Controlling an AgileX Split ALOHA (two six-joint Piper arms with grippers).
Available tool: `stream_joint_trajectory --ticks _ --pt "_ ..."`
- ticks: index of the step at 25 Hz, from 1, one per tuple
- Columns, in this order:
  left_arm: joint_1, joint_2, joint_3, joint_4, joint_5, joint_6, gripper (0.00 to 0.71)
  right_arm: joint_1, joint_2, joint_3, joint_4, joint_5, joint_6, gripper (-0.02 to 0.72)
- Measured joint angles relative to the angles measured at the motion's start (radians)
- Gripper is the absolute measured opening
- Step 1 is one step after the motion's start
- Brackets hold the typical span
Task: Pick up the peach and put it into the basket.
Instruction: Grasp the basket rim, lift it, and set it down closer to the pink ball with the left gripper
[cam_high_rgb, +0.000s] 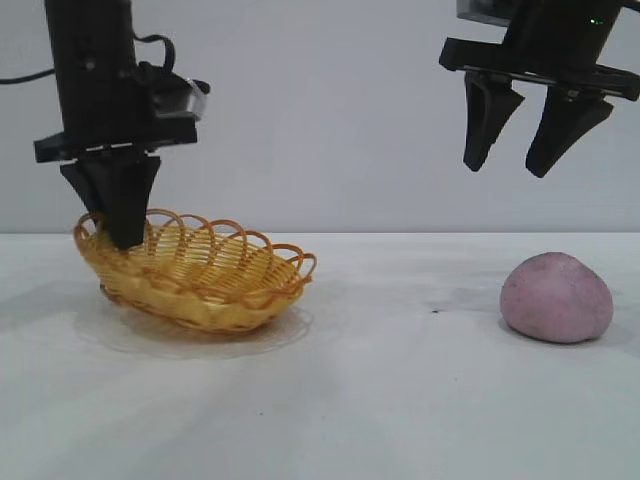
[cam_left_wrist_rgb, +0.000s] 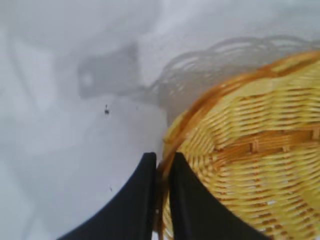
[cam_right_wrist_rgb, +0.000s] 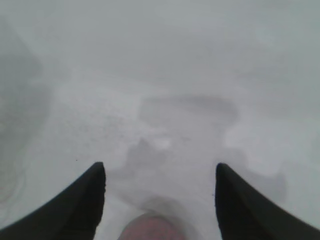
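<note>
White table (cam_high_rgb: 400, 400) | left end effector (cam_high_rgb: 124, 235) pinching basket (cam_high_rgb: 200, 280) rim | right end effector (cam_high_rgb: 520, 160) wide above peach (cam_high_rgb: 556, 297)

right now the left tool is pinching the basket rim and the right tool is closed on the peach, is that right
Not quite. The right tool hangs open above the peach, which lies untouched on the table, as the exterior view shows. The left tool is indeed pinching the rim of the basket.
</note>
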Motion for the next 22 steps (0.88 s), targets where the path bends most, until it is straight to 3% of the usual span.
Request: stream_joint_trajectory --ticks 6,11,15,22 --pt "0.0 -0.051 0.0 -0.161 0.007 -0.088 0.0 0.0 0.0 0.0 0.0 0.0 0.0 0.407" --pt "-0.002 -0.078 0.111 -0.344 -0.055 -0.097 0.0 0.0 0.0 0.0 0.0 -0.007 0.0 0.407" --pt "-0.023 -0.078 0.228 -0.394 -0.15 -0.097 0.0 0.0 0.0 0.0 0.0 -0.012 0.0 0.407" --pt "-0.039 -0.075 0.253 -0.446 -0.253 -0.105 0.0 0.0 0.0 0.0 0.001 -0.02 0.0 0.407"
